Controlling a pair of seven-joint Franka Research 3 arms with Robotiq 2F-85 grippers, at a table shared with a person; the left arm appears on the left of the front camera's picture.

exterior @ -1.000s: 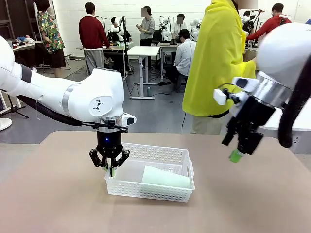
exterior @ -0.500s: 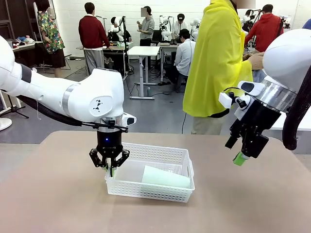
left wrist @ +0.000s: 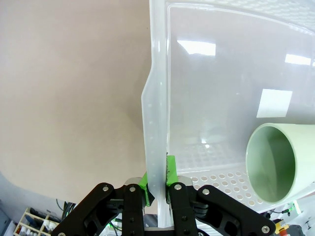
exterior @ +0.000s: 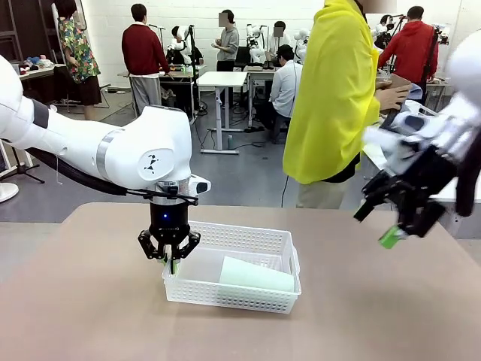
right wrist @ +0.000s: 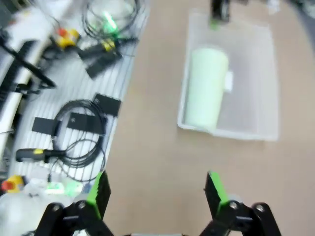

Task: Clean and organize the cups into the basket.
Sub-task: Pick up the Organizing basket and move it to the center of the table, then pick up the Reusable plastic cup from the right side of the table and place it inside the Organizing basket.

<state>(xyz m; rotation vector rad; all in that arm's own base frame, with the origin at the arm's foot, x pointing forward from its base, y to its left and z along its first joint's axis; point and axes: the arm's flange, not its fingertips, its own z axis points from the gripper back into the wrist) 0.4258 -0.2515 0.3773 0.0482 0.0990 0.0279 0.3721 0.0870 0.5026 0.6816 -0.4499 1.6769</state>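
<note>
Desk (exterior: 391, 316), front view: the basket (exterior: 225, 295), mint cup (exterior: 255, 276) laid inside, is clamped at its left rim by the left jaws; the right jaws are held apart, far right. Left wrist view: the rim is pinched at bottom centre, cup (left wrist: 273, 162) lower right. Right wrist view: the basket (right wrist: 251, 108) is seen upper right, well beyond the parted jaws.

Two grippers: the left gripper (exterior: 170, 261) and the right gripper (right wrist: 157, 191). One basket (exterior: 288, 252), its left rim pinched between the left gripper's pads. One cup (exterior: 255, 274) (pale mint, lying on its side) inside the basket, just beside the left gripper and well apart from the right gripper. One table (exterior: 90, 316) under both. One person (exterior: 331, 98) in yellow across the table, nearer the right gripper than the left.
</note>
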